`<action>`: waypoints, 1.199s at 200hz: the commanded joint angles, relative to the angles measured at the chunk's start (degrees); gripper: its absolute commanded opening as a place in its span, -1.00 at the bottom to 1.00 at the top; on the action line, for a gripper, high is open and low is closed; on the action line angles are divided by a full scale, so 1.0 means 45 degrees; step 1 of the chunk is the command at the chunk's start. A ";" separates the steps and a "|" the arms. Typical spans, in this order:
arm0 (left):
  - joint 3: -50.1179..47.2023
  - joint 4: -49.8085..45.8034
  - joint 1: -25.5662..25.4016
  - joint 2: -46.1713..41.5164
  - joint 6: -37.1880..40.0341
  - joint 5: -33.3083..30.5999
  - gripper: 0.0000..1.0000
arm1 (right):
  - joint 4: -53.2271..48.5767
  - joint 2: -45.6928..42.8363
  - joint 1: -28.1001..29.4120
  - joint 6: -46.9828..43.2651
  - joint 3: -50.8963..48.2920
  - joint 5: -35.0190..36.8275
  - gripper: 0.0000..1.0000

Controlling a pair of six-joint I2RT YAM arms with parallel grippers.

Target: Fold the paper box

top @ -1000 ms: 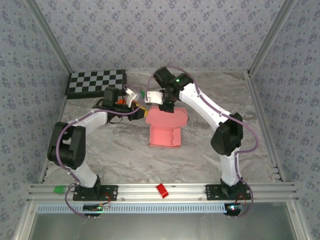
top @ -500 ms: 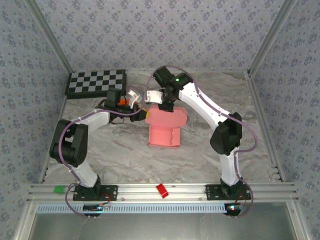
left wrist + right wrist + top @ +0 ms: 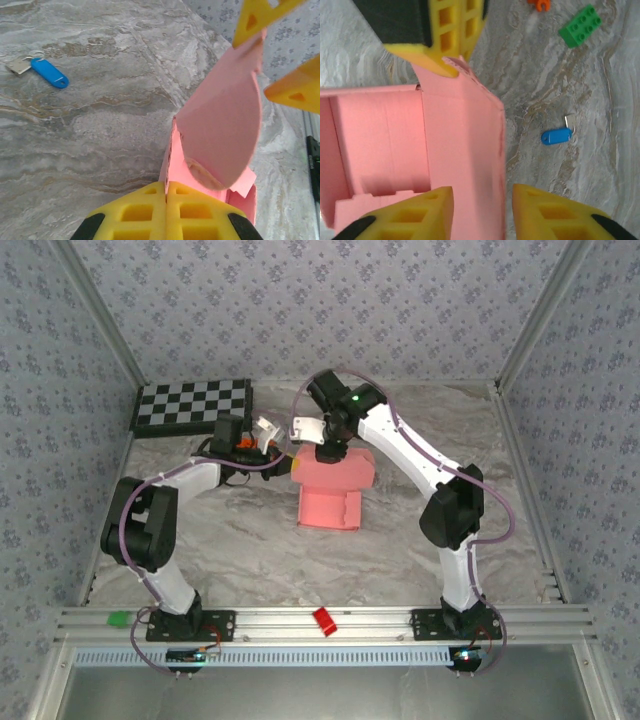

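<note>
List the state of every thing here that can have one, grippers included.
paper box: partly folded, tray open, one flap raised.
left gripper: shut on the paper box's edge.
right gripper: open, fingers on either side of the raised flap.
blue key tag: lying flat, untouched.
green brick: lying loose, apart from the paper box.

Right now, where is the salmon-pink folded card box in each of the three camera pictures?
Top external: the salmon-pink card box lies mid-table, between the two arms.
Left wrist: the box rises from bottom centre to upper right.
Right wrist: the box covers left and centre.
Shared landmark: the left gripper, shut on the box's edge: bottom of left wrist view, top of right wrist view.
</note>
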 commanded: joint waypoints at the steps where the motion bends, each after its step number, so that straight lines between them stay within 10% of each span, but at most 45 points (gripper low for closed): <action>1: -0.0349 0.0895 -0.0093 -0.0723 -0.0037 -0.0499 -1.00 | 0.0492 -0.0268 -0.0173 0.0723 0.0386 0.0354 0.01; 97: -0.2051 0.2996 -0.0212 -0.1809 -0.1207 -0.2634 -1.00 | 0.3719 -0.4208 -0.1110 0.7544 -0.3520 0.2277 0.27; 170: -0.3234 0.4564 -0.0457 -0.2443 -0.2461 -0.3737 -1.00 | 0.6300 -0.8346 -0.2848 1.3501 -1.0900 -0.0743 0.30; 240: -0.4174 0.6069 -0.0603 -0.2668 -0.3305 -0.3936 -1.00 | 1.0980 -0.8329 -0.3332 1.6654 -1.5212 -0.2298 0.16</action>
